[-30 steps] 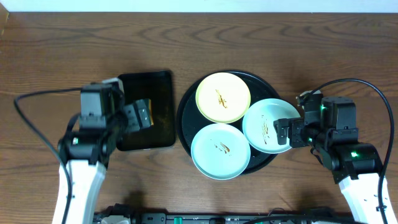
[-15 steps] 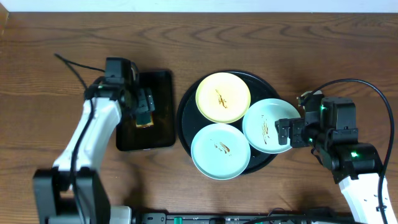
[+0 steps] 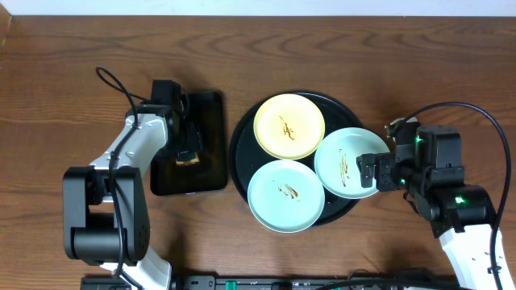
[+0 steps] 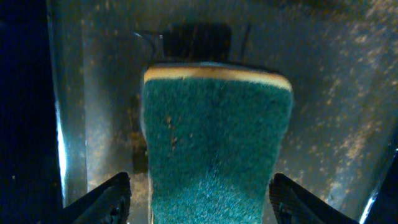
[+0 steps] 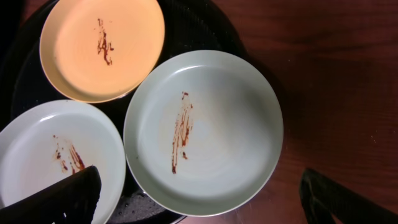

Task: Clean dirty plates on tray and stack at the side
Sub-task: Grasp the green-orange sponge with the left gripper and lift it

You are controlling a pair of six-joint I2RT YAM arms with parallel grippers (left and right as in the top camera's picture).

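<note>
Three smeared plates lie on the round black tray (image 3: 240,133): a pale yellow plate (image 3: 289,126) at the back, a mint plate (image 3: 286,195) at the front, and a mint plate (image 3: 345,163) on the right, overhanging the rim. My right gripper (image 3: 376,171) is open well above this right plate. In the right wrist view the right gripper (image 5: 205,202) straddles the right mint plate (image 5: 205,130), beside the yellow plate (image 5: 102,46) and the other mint plate (image 5: 50,155). My left gripper (image 3: 187,143) is open, and in the left wrist view its fingers (image 4: 205,199) flank a green sponge (image 4: 217,143) without touching it.
The sponge (image 3: 187,159) lies in a smaller black rectangular tray (image 3: 211,141) left of the round tray. The wooden table (image 3: 363,56) stretches behind and to the right. Cables run from both arms.
My left gripper has come down around the sponge. The right arm and the plates have not moved.
</note>
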